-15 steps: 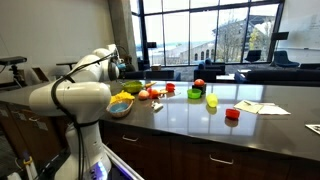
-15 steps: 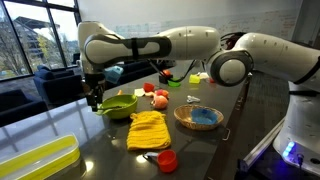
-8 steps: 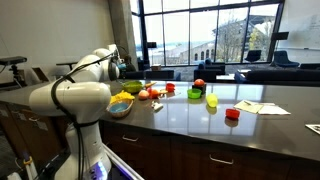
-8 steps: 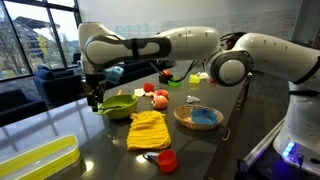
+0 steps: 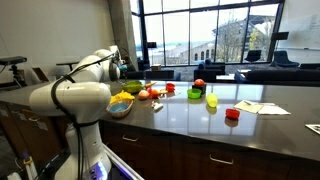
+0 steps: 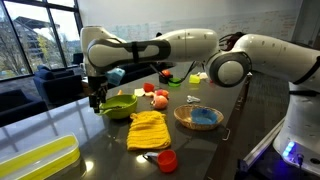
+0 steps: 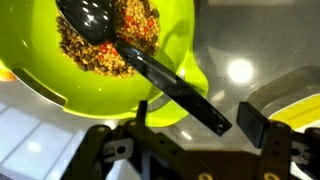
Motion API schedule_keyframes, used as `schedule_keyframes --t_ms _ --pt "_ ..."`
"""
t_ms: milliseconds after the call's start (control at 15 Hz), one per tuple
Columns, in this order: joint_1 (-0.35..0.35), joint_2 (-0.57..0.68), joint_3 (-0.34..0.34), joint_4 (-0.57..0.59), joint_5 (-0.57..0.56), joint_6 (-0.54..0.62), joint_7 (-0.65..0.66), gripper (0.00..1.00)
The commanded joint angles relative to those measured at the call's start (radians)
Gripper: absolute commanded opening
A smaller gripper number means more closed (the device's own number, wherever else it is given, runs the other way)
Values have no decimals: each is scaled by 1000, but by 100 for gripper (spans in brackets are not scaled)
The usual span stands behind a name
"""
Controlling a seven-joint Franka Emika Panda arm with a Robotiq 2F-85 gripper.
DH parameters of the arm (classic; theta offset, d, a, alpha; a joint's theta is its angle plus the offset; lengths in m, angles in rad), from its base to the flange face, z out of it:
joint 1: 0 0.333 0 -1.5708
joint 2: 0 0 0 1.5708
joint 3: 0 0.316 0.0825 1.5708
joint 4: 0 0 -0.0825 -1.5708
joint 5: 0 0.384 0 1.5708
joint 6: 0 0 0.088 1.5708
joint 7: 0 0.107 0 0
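We look over a dark glossy counter (image 6: 100, 138) set before tall windows. Toward its left end sits the green bowl (image 6: 118, 104) of grains, just behind a yellow cloth (image 6: 148, 128). The gripper (image 7: 195, 118) hangs above the bowl's rim, jaws spread and empty, over the black spoon (image 7: 150, 70) that lies in it.

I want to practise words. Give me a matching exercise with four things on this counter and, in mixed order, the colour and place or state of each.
Things:
1 spoon
2 bowl
3 cloth
4 cup

Descriptions:
a yellow, flat on the counter
b red, near the counter's edge
c black, lying in the bowl
d green, filled with a grain mix

Pairs: 1-c, 2-d, 3-a, 4-b.
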Motion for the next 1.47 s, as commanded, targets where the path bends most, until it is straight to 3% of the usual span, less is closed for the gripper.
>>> schedule_keyframes --t_ms 0,133,667,800,1400 --pt "-9 18 12 20 0 -2 -7 91" --pt "-8 22 10 22 -3 -2 -7 64" --pt "-8 18 11 8 -3 4 -13 5" --pt "-9 15 10 3 -3 12 -14 0" --pt "-7 10 -8 -1 -19 70 -1 1"
